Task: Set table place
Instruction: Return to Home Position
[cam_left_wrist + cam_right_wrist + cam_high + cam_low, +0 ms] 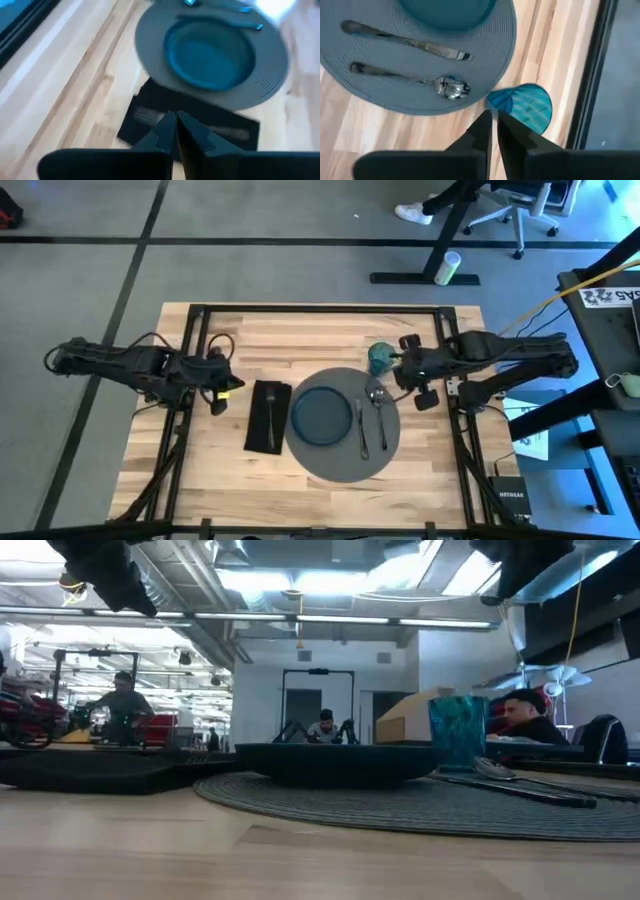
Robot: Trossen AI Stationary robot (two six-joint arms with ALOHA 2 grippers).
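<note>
While both arms are hanging over the table (220, 480), the place setting is lying at the centre of the high view. A round grey placemat (340, 468) is carrying a dark blue plate (321, 417), and a knife (361, 430) and spoon (380, 418) are lying side by side on the mat's right part. A black napkin (258, 432) is lying against the mat's left edge, with a fork (272, 412) resting lengthwise on it. A teal cup (381, 358) is standing upright on bare wood just off the mat's upper right edge.

The left gripper (175, 122) is hovering left of the napkin, fingers pressed together and gripping nothing. The right gripper (493, 122) is hovering just right of the cup, fingers likewise drawn together and empty. In the low view, both are showing only along the top edge, clear of the tabletop.
</note>
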